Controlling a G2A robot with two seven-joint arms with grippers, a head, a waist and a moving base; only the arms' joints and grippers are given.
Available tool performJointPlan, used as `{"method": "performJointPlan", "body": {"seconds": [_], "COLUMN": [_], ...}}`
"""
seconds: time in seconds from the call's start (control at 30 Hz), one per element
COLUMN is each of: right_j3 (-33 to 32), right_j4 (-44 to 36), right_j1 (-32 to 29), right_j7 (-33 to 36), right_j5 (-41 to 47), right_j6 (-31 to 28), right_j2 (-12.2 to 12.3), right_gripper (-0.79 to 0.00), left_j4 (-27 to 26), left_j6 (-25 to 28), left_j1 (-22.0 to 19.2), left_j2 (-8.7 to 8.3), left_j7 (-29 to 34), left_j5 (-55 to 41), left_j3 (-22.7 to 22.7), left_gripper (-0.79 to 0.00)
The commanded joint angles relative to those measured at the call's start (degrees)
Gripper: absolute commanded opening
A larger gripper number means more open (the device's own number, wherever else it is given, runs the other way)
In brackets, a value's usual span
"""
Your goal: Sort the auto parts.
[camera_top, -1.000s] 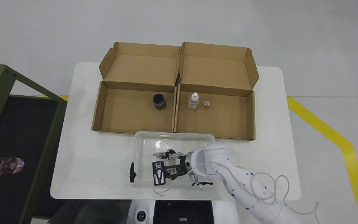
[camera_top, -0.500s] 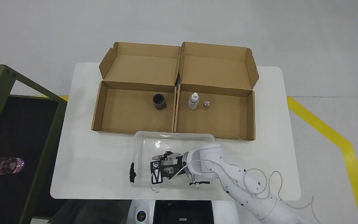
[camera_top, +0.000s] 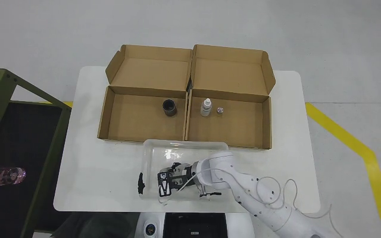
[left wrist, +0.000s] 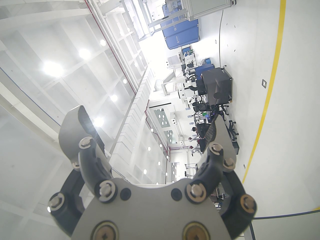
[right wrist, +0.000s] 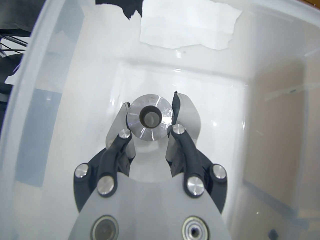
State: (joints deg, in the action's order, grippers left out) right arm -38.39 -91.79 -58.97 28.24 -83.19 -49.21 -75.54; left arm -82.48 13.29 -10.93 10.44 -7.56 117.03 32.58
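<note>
Right gripper point(right wrist: 150, 106) sat low inside the clear plastic tub point(right wrist: 50, 76), its 2 fingers point(right wrist: 185, 111) drawn in against opposite sides of the round metal part point(right wrist: 160, 126), with no gap that I could see between pad and rim. The part rested near the tub floor, by the corner nearest the robot.

I judged the part to be solid machined metal: stiff, dense for its bulk, not fragile. Its face was flat and bright, marked with fine radial scratches, and it had 1 dark bore through the centre. The outer wall looked smooth, so I expected it to be slippery. A hold square across the full diameter, as it stood, seemed the safest. The tub itself was thin, glossy and translucent, with rounded corners.

Left gripper point(left wrist: 148, 114) was spread wide, held nothing, and pointed up towards the hall ceiling.

Beyond the tub stood 2 open cardboard boxes. One point(camera_top: 119, 119) held a dark cylinder point(camera_top: 170, 107); the other point(camera_top: 250, 128) held a small white bottle point(camera_top: 206, 106).
</note>
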Motion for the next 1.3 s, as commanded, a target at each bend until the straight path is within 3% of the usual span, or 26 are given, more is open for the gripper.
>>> {"method": "performJointPlan", "body": {"seconds": [0.0, 0.4, 0.93, 1.27], "right_j3": [-0.08, -3.73, -8.65, -10.14], "right_j4": [-0.47, -5.32, -10.30, -10.98], "right_j1": [0.01, -1.00, -1.48, 1.12], "right_j7": [-0.42, -5.21, -6.34, -6.06], "right_j5": [0.04, 0.59, 4.15, 7.27], "right_j6": [-0.03, -0.85, -2.73, -0.56], "right_j2": [0.05, 1.25, 2.72, 2.66], "right_gripper": [-0.785, -0.785, -0.785, -0.785], "left_j4": [0.00, 0.00, 0.00, 0.00], "left_j6": [0.00, 0.00, 0.00, 0.00], "left_j1": [0.00, 0.00, 0.00, 0.00], "left_j2": [0.00, 0.00, 0.00, 0.00], "left_j7": [0.00, 0.00, 0.00, 0.00], "left_j5": [0.00, 0.00, 0.00, 0.00], "left_j3": [0.00, 0.00, 0.00, 0.00], "left_gripper": [0.000, 0.000, 0.000, 0.000]}}
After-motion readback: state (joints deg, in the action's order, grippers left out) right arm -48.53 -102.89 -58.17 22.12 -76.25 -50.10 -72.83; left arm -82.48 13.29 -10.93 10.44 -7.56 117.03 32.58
